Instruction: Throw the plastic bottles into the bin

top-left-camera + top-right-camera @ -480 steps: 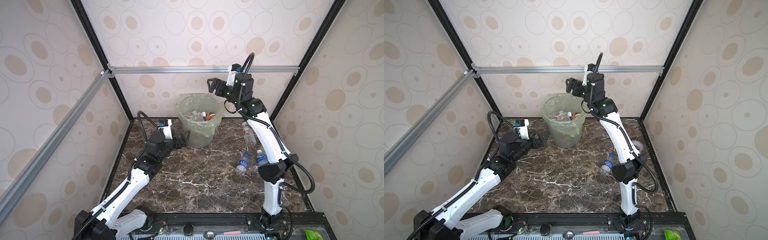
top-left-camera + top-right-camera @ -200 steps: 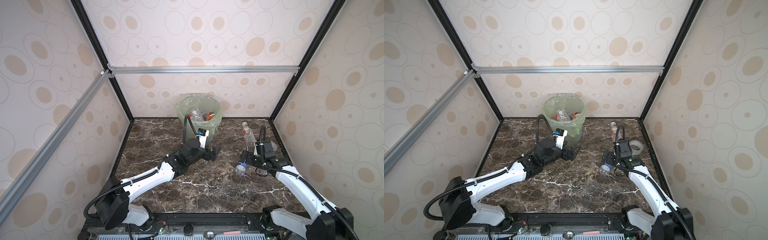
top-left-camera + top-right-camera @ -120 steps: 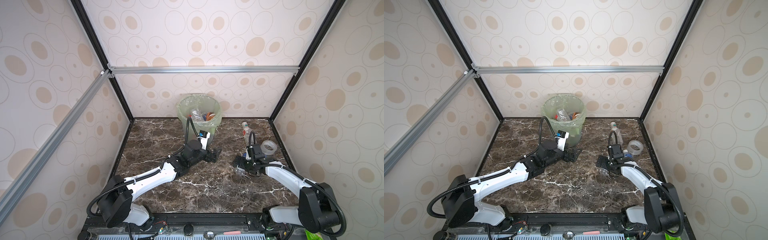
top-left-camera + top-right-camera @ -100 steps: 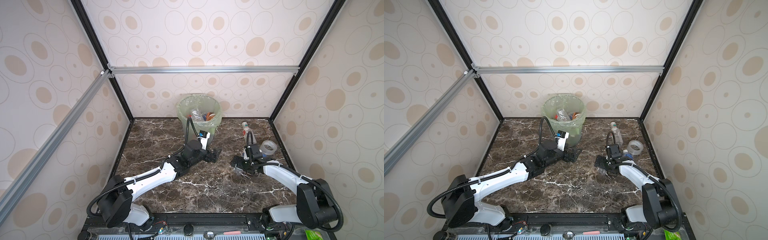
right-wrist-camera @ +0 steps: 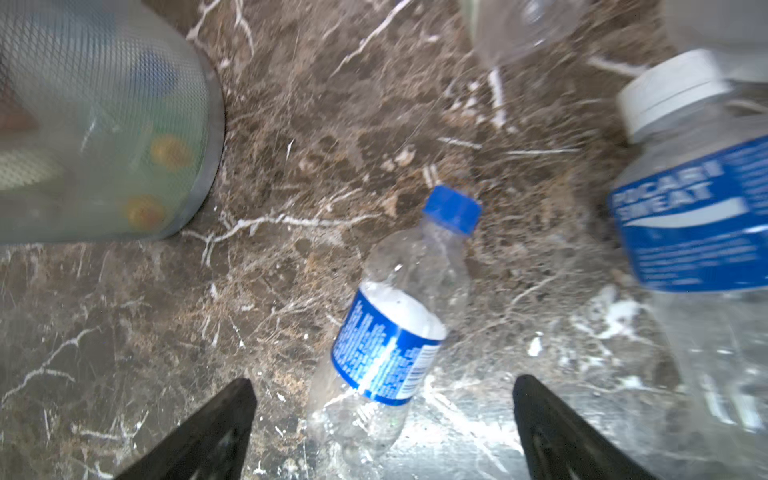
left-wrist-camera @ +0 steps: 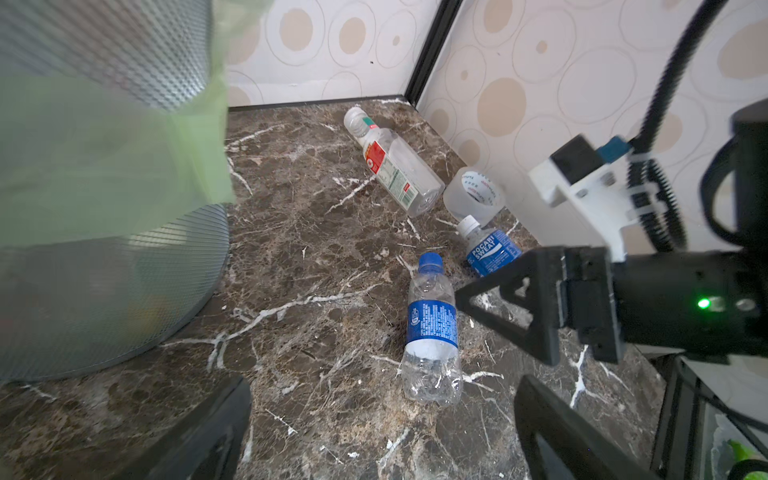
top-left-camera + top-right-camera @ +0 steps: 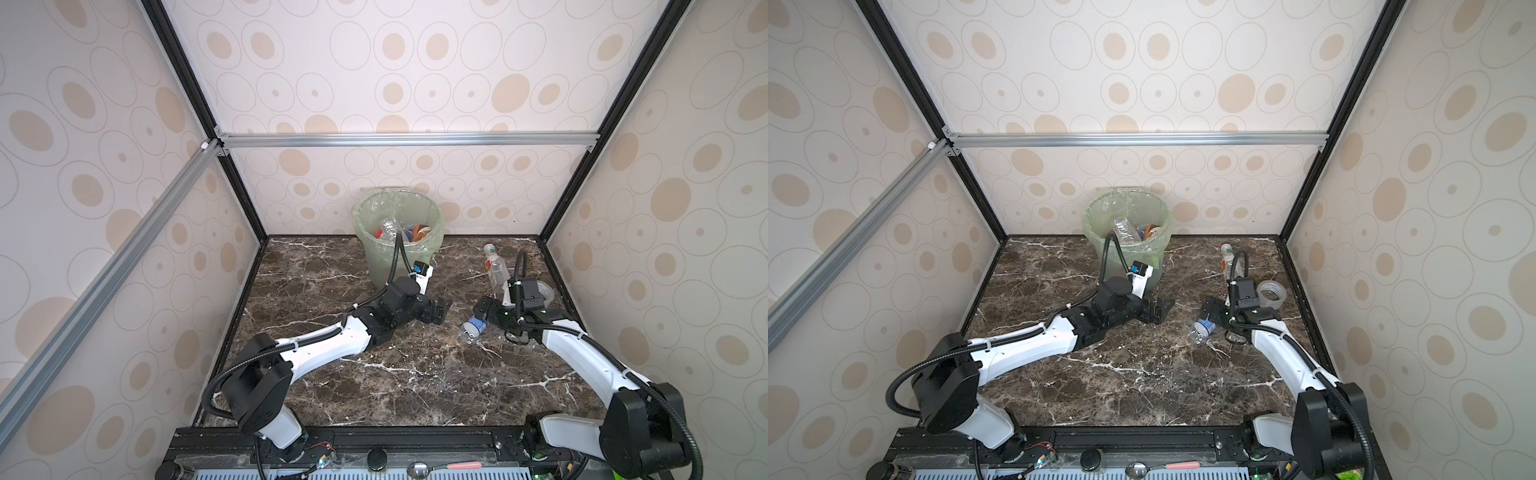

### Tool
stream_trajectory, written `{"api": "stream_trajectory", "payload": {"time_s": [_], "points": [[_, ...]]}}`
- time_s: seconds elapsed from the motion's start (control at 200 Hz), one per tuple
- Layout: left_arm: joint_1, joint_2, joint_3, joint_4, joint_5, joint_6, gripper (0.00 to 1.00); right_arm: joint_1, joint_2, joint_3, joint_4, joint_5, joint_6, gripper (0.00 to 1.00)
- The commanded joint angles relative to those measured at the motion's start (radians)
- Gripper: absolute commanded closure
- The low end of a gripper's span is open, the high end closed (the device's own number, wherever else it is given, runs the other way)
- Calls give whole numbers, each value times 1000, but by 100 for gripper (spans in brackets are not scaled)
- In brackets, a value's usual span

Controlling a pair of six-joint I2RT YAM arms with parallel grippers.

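Both top views: show left hand [image 7: 439,311] spread open, empty, low over worktop [image 7: 374,374], bin [image 7: 376,262] close beside it, several bottles [image 7: 390,230] inside. Show right hand [image 7: 480,315] open too, blue-capped bottle [image 7: 471,330] lying just at its tips; red-labelled bottle [image 7: 495,268] and tape roll [image 7: 547,293] behind its wrist.
Left wrist view: adds Pocari bottle [image 6: 492,253], hidden under right arm from above, just beside tape roll.
Right wrist view: blurred; puts blue-capped bottle between open fingers [image 5: 203,434], no contact visible, Pocari bottle off to one side.
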Motion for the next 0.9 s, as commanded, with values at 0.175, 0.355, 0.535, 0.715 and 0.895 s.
{"api": "stream_trajectory", "payload": {"time_s": [0.175,0.355,0.535,0.715,0.895], "points": [[-108,272,231,-105,-30,129,1,-165,-81,55,-76,-20,-37,0],[-155,439,365,-159,-14,139,1,-226,-101,82,-92,-39,-42,0],[-182,525,409,-149,21,128,1,-284,-117,74,-77,-82,-34,0],[-186,586,438,-134,35,118,2,-296,-105,54,-49,-123,-22,0],[-185,653,492,-127,64,117,21,-296,-95,42,-26,-163,-13,0]]}}
